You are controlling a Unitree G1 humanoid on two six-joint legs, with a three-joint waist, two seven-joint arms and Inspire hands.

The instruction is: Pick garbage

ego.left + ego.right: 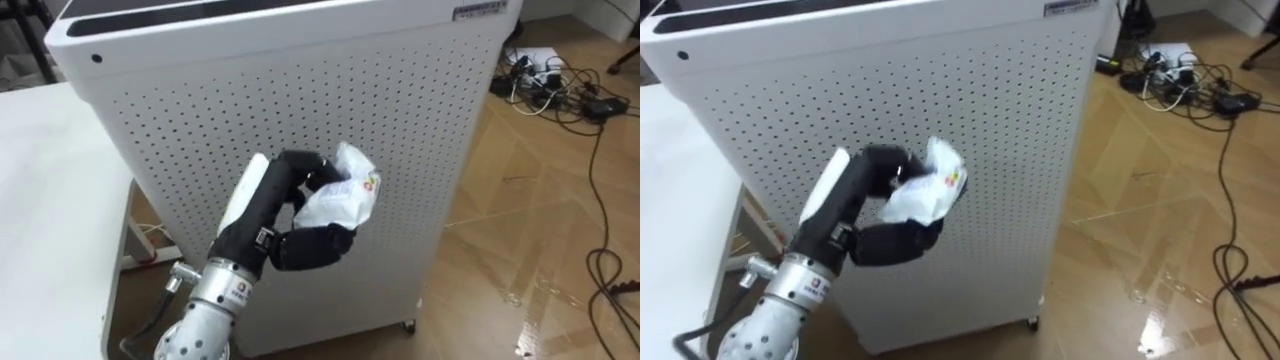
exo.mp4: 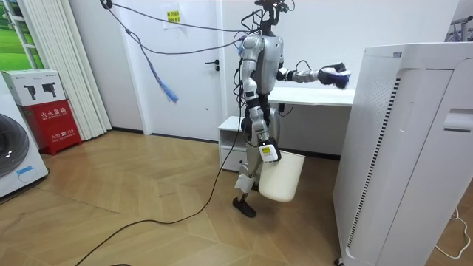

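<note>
- The fingers [image 1: 300, 163] of the left hand [image 1: 268, 218] curl over the top of a crumpled white wrapper [image 1: 340, 195], and the thumb [image 1: 318, 245] closes under it, so the wrapper is pinched between them and held in the air.
- The wrapper sticks out past the fingertips towards the robot's right; small coloured print shows on its side.
- Straight behind hand and wrapper stands the perforated wall of a tall white cabinet [image 1: 300, 90], which fills the space ahead of the hand.
- To the robot's left is the edge of a white table [image 1: 50, 200].
- To its right is a wooden floor [image 1: 540, 220], with a tangle of cables [image 1: 560, 85] farther back.
- In the room view the robot stands upright beside the table, facing the cabinet, its left arm stretched towards the cabinet.
- Its right hand [image 2: 267, 153] hangs low at the rim of a white bin [image 2: 281, 177]; I cannot tell how those fingers are set.
</note>
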